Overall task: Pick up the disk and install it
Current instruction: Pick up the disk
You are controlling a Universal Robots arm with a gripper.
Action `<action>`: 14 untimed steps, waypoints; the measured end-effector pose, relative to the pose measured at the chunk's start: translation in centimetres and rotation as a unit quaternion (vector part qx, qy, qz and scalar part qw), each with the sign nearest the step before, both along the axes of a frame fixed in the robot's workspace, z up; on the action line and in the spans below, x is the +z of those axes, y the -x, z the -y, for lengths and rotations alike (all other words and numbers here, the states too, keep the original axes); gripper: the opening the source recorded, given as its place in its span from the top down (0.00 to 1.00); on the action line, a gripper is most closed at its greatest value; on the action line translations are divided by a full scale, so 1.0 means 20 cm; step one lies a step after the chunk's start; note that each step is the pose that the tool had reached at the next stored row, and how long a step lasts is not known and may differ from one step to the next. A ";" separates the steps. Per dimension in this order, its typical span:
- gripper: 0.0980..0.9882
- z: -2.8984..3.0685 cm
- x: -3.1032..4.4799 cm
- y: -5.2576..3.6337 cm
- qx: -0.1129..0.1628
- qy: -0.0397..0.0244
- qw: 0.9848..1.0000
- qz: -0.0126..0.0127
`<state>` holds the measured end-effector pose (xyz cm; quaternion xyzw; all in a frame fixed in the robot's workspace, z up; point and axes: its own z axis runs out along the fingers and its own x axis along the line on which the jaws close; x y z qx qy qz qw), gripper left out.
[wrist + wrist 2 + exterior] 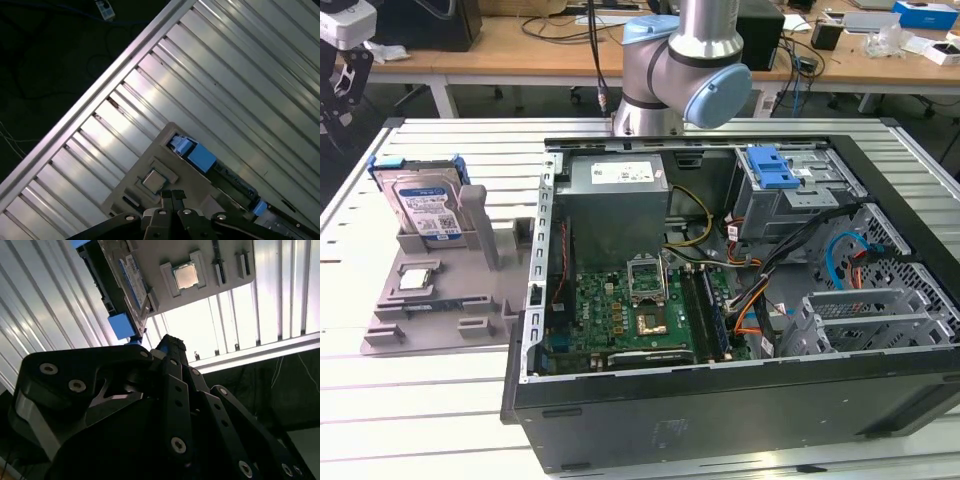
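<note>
Disk [420, 205] standing on edge in grey holder [440, 290] (likely rigid, dense, shock-sensitive, slick-faced). Gripper [172, 195] hovering nearby, pinched narrow, holding nothing. Judging blue rails [200, 157] as safest hold.

Looks like a robotics lab or electronics workshop: an arm [685, 70] at a ribbed aluminium bench [440, 400], an opened PC case [720, 300], wooden desks [520, 45] behind, strewn with cables [560, 25] and boxes [925, 14].

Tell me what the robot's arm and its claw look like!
The arm is a shiny silver tube with chunky grey rounded joints and a light blue round cap. The gripper is black, built from jointed bars dotted with round silver screws.
</note>
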<state>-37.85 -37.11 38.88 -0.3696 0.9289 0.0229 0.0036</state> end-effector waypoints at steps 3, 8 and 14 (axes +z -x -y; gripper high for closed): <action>0.99 0.000 0.000 0.000 0.023 0.000 1.000 0.000; 0.99 0.000 0.000 0.000 0.063 0.000 0.998 0.000; 0.99 0.000 0.000 0.000 0.106 0.000 0.994 0.000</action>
